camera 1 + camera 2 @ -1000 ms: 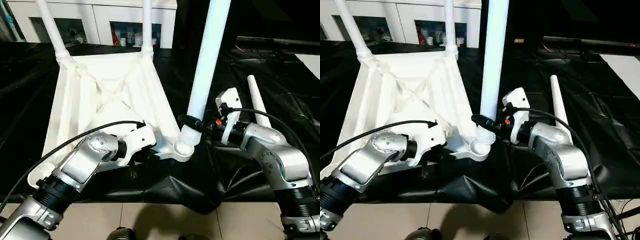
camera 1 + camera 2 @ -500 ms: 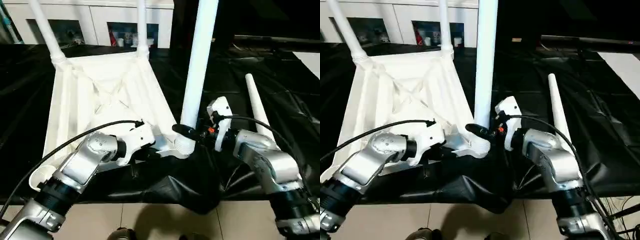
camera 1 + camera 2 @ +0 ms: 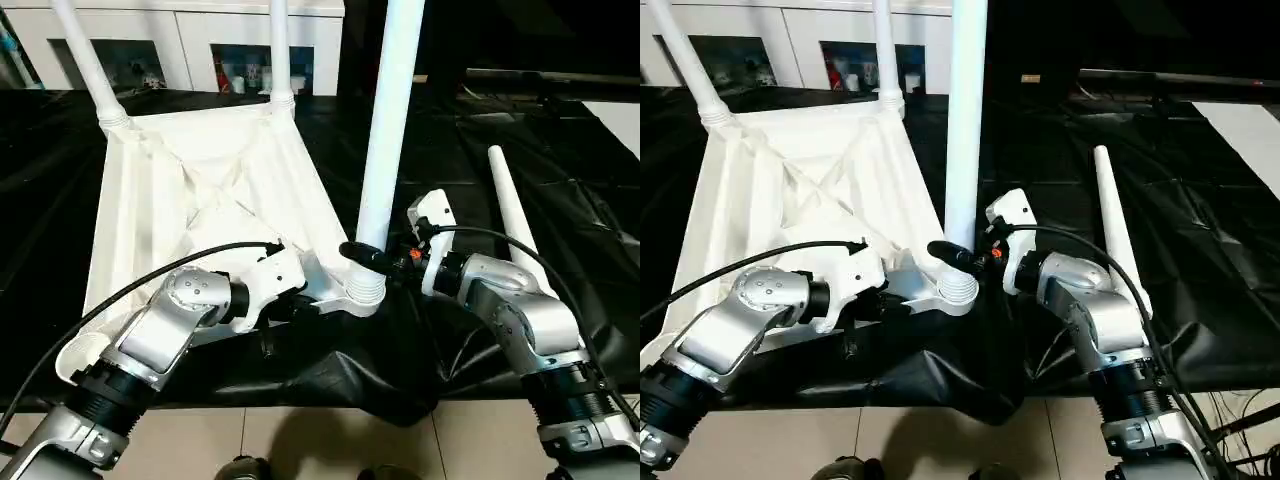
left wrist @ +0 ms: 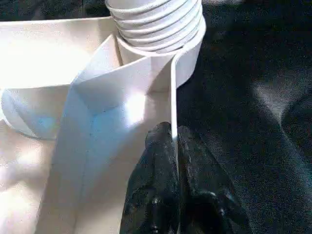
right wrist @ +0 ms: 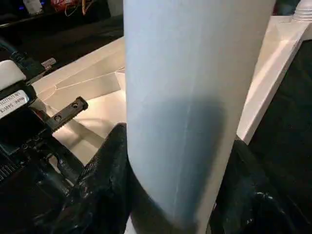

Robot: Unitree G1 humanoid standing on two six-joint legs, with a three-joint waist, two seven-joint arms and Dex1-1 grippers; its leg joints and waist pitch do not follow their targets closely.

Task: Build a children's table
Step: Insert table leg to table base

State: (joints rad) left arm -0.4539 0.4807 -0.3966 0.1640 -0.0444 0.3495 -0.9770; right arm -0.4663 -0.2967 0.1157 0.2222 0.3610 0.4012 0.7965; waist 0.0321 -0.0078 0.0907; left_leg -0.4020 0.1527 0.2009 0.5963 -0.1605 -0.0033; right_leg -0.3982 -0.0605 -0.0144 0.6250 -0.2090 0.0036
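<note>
Three legs are up in the tabletop (image 3: 190, 190), which lies ribs-up on the black-covered bench (image 3: 590, 190): two far legs (image 3: 275, 50) at its far corners, and the third leg (image 3: 390, 130) at its near right corner.

Right hand (image 3: 965, 258) is clamped round the third leg just above its threaded end; the fingers (image 5: 105, 170) hug both sides of the tube. Left hand (image 4: 174, 139) is pinched together on the tabletop's thin edge wall, just beside that same socket (image 4: 187, 44).

Risks, as I judge them:
- The threaded end looks only partly seated; several rings stand above the socket rim. Leaning the leg while turning could cross-thread or jam it.
- The grip is low on a long tube. A slip would let the leg tip away from the tabletop and pop out.
- The left pinch is on a thin wall. Hard twisting from the right could drag the tabletop round or off that grip.
- The tabletop's near edge sits close to the bench edge, so a pull toward the robot could slide it off.

Count:
- tabletop: one
- legs standing: three
- spare leg (image 3: 515, 215): one, lying flat on the bench, right of the tabletop, near the right arm
- empty socket (image 3: 85, 350): one, near left corner
</note>
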